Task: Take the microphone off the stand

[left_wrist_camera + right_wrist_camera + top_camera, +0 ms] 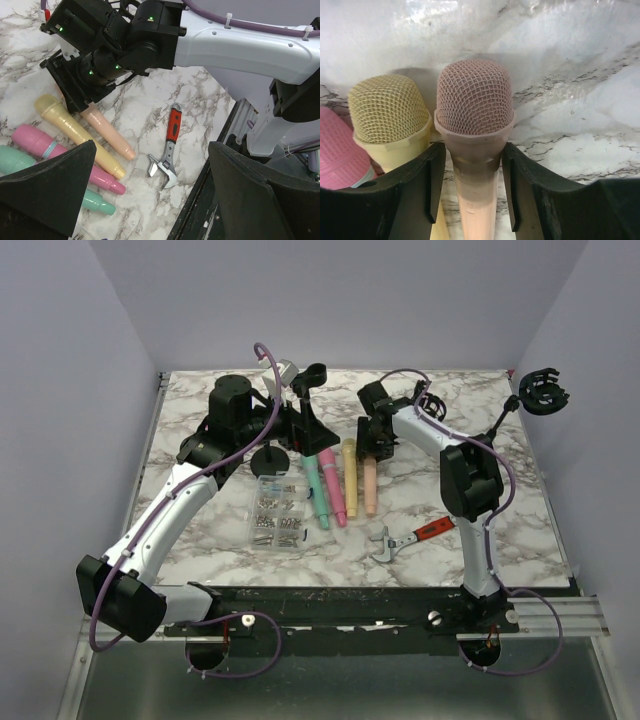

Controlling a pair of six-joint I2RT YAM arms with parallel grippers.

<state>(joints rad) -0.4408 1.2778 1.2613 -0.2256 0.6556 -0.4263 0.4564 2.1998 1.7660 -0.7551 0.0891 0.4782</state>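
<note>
Right tool (473, 152) astride peach microphone (475, 100)

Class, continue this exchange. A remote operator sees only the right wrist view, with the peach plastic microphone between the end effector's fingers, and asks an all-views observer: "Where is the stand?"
Observer: The black clip-topped microphone stand rises beside the left arm, its clip empty.
Operator: Any microphones I miss?
Observer: One. A green plastic microphone lies beyond the pink plastic microphone.
Operator: And the left end effector?
Observer: Wide open, holding nothing.
</note>
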